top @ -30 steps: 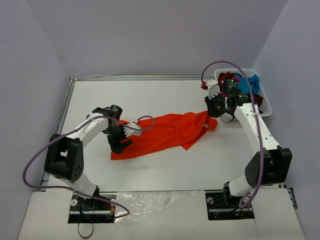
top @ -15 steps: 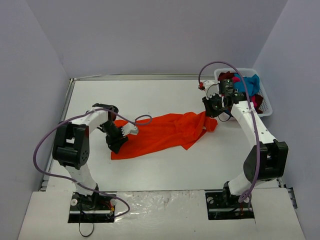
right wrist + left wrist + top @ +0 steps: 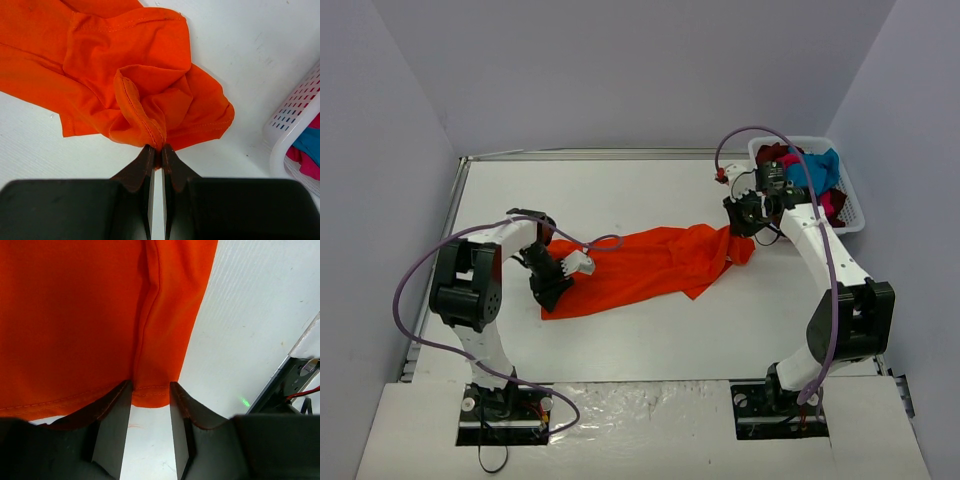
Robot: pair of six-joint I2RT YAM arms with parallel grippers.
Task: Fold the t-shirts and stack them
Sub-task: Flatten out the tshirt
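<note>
**Observer A:** Where is the orange t-shirt (image 3: 650, 265) lying?

**Observer B:** It is lying rumpled in a long band across the middle of the table (image 3: 620, 195), running from the lower left up toward the right. Both arms are working it, one at each end.

**A:** Left end first.

**B:** The left gripper (image 3: 151, 387) is pressing down at the shirt's lower-left corner. Its fingers (image 3: 112, 425) are standing part-way apart and straddling a narrow strip of the stitched hem. The cloth between them is lying flat, with bare table showing just below it. Whether the pads are biting the fabric, the wrist view is not showing.

**A:** And the right end?

**B:** The right gripper (image 3: 156, 148) is pinching a curled fold of hem. Its fingers are sitting almost together, with only a sliver of orange between the tips. The fabric around the pinch is bunching into soft lobes on the table.

**A:** What is sitting near it?

**B:** The white basket (image 3: 852, 208) is standing at the far right edge, just beyond the right gripper and apart from the orange shirt. Other shirts are piling inside it: a teal-blue shirt (image 3: 820, 165), a dark red shirt (image 3: 775, 155) and a magenta-pink shirt (image 3: 835, 203). From the right wrist, teal and pink are showing through the basket's mesh wall.

**A:** Any folding done?

**B:** The orange shirt is lying unfolded.
</note>
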